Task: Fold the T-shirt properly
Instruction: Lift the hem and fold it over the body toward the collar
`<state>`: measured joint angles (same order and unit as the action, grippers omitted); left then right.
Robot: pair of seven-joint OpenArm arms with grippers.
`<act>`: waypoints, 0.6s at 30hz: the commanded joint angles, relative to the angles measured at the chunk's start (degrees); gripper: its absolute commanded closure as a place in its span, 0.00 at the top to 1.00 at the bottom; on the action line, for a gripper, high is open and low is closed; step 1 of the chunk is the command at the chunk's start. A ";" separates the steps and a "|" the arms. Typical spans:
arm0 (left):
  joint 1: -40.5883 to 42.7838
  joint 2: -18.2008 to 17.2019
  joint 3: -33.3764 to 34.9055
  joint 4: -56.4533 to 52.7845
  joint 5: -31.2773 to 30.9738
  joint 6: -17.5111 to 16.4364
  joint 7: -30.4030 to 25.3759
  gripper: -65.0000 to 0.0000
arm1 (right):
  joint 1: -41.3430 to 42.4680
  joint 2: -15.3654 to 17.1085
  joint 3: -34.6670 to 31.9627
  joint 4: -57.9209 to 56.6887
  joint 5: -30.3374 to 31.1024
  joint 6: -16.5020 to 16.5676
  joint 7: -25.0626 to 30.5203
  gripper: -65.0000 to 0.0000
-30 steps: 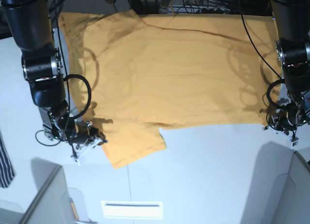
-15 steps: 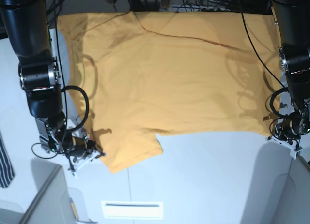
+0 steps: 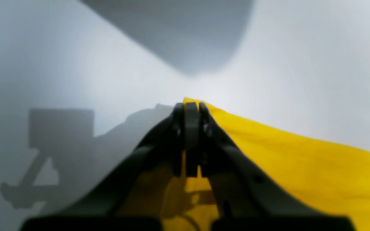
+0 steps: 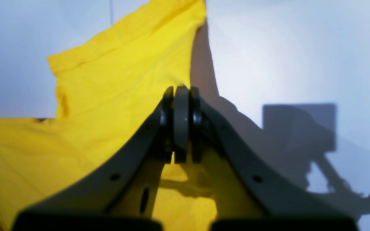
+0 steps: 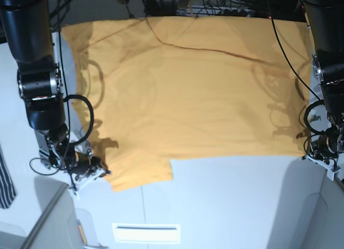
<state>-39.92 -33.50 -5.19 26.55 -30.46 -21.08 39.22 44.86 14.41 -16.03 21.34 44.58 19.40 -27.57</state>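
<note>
While both arms pull toward the bottom of the frame, the T-shirt [image 5: 188, 93] has slid down the white desk [image 5: 231, 200] and looks flatter, ready for folding. At lower left, the right end effector [image 5: 91, 170] is clenched on the sleeve edge. At lower right, the left end effector [image 5: 321, 149] probably pinches the hem corner.

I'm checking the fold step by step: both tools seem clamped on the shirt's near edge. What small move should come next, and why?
Probably draw both a little nearer the camera side. The left tool and right tool are shut on the T-shirt, whose near edge lies almost straight, though a crease crosses its far part, so a little tension should flatten it.
</note>
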 commanded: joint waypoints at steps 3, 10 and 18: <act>-1.00 -1.19 -0.22 1.19 -0.44 -0.50 1.00 0.00 | 0.81 1.19 0.16 1.03 0.48 0.78 1.24 0.00; 7.61 -1.10 -1.45 13.67 -0.62 -0.50 4.34 0.00 | -6.22 3.12 0.16 12.99 0.57 0.51 0.98 0.00; 18.95 -0.13 -17.27 28.62 -0.44 -0.50 11.46 0.00 | -10.62 4.88 0.78 22.83 0.74 0.34 -4.47 0.00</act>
<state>-19.40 -33.06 -22.46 54.08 -29.91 -21.19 51.53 32.62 18.59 -15.57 43.31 44.80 19.35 -32.93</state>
